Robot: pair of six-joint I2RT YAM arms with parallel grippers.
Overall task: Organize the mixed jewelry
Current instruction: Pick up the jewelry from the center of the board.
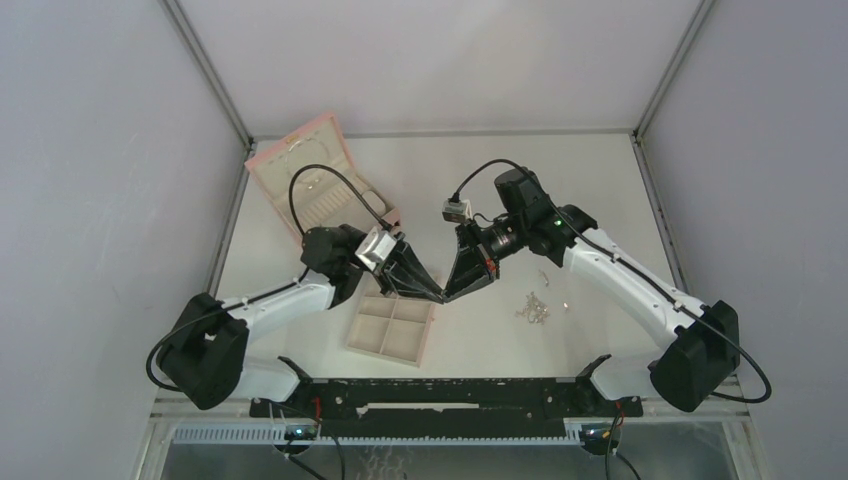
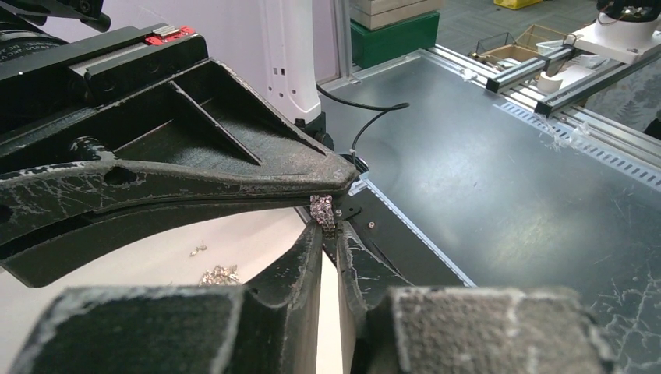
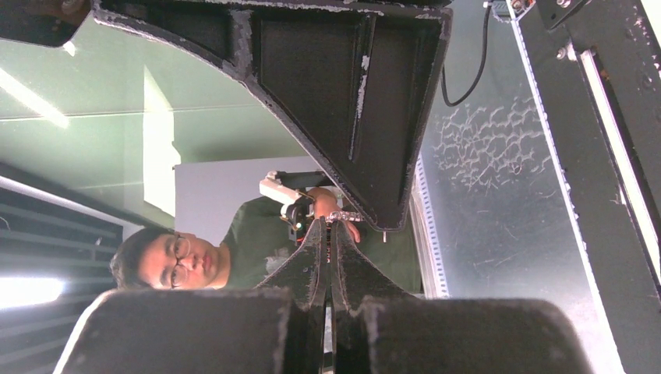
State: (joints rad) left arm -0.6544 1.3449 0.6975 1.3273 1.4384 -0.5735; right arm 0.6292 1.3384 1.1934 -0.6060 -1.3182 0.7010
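Left gripper [image 2: 327, 231] fingers are filling the bottom of the left wrist view. Its jaws are standing narrow around the lower end of the small chain cluster [image 2: 322, 210]; can't tell whether they're actually pinching it. Right gripper [image 3: 327, 227] is meeting it tip to tip, jaws fully together. The cluster is hanging right at its tip, so my read is the right one is holding it and a handover is underway. Both tips are hovering high over the tray's far-right corner.

Progress, big to small:
- Pink jewelry box [image 1: 312, 140] is standing open, beyond the tray and to its left. Contents are too small to tell.
- Beige compartment tray [image 1: 372, 340]: every compartment showing from above is looking bare. The far-right ones are hiding under the grippers.
- Jewelry pile [image 1: 533, 308] is lying on the white table [image 1: 560, 180], well right of the tray, with most of the silver pieces in it.
- Stray pieces [image 1: 537, 274] are lying near the pile, on the same side of the tray.

I'm judging this as an early stage: one piece is in the air, nothing is visibly sorted, and nearly everything is left to do.

Writing: nothing readable is showing, no brand or label. Only a red tab [image 2: 173, 33] is showing on the right gripper's body, with no legible text.
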